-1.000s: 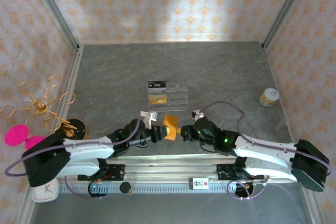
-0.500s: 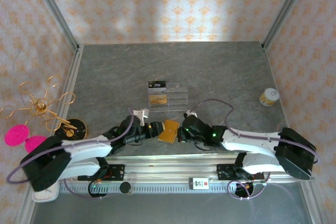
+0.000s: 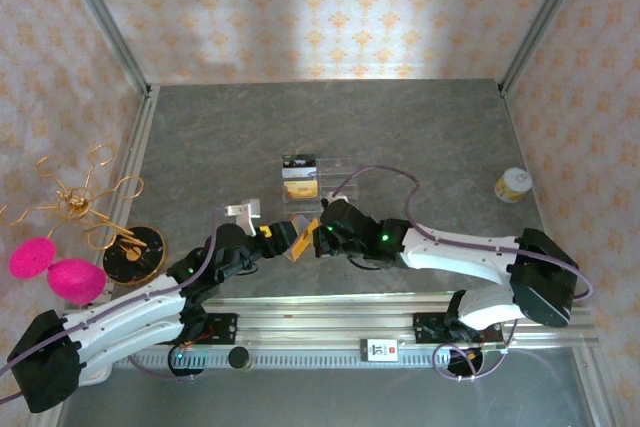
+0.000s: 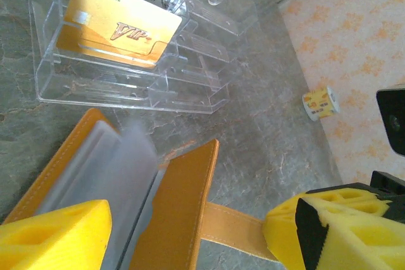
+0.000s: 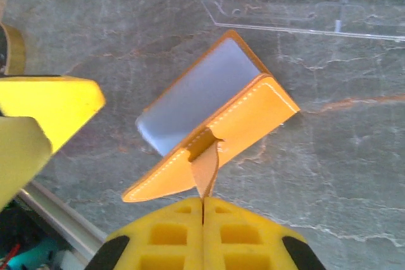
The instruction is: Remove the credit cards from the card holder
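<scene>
Card holder (image 5: 243,115) moved left, right end effector (image 5: 204,210) clamped

The card holder (image 5: 215,128) looked like smooth, matt orange-tan leather with pale stitching along its edges, and its tab (image 5: 205,162) was of the same stuff. Inside it, the sleeves (image 5: 190,96) were cloudy grey-blue plastic with a soft sheen. Under it, the table (image 5: 354,156) was a dull grey, stone-veined surface. Beyond it, the stand (image 4: 190,86) was clear, glossy acrylic holding a shiny gold card (image 4: 117,30). Touching the tab, the fingers (image 5: 247,235) of the right gripper (image 5: 203,210) were matt yellow and foam-like, with moulded cells.
</scene>
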